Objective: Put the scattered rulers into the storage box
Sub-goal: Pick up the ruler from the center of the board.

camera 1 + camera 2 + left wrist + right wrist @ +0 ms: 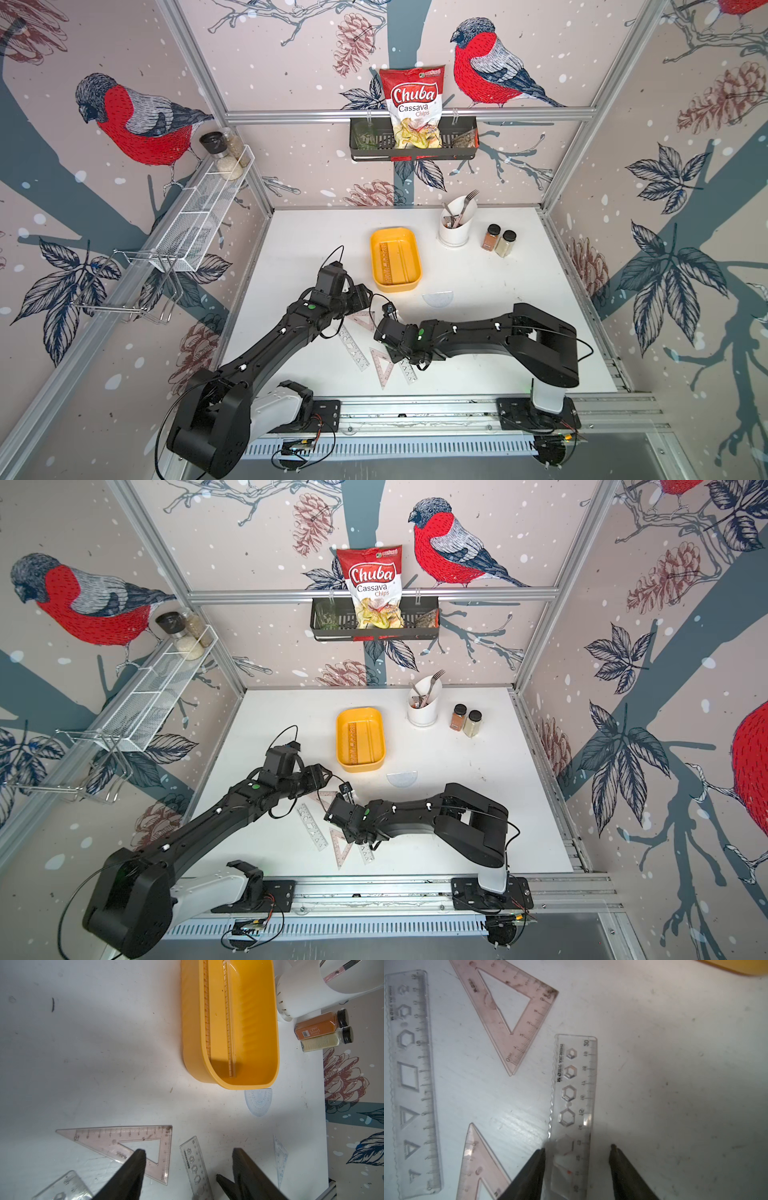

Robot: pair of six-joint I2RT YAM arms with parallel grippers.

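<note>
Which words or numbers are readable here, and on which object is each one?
"Chuba Cassava Chips": chip bag.
"20": clear stencil ruler.
"10": pink set square.
Brand marks on both: blurred.
Spice jar label: too small to read.

This is a robot test cell dressed up as a kitchen corner, not a real home. An aluminium frame (pixel 407 113) holds printed bullfinch wall panels (pixel 141 120) around a white tabletop (pixel 519 332). The left arm (pixel 266 347) and right arm (pixel 469 332) are bolted to a metal rail (pixel 415 409) along its front edge. Kitchen props fill the cell: a chips bag (pixel 413 99) in a black wire basket (pixel 374 154), jars (pixel 227 164) on a white mesh shelf (pixel 195 216), a cutlery cup (pixel 453 235) and spice bottles (pixel 491 237).
</note>
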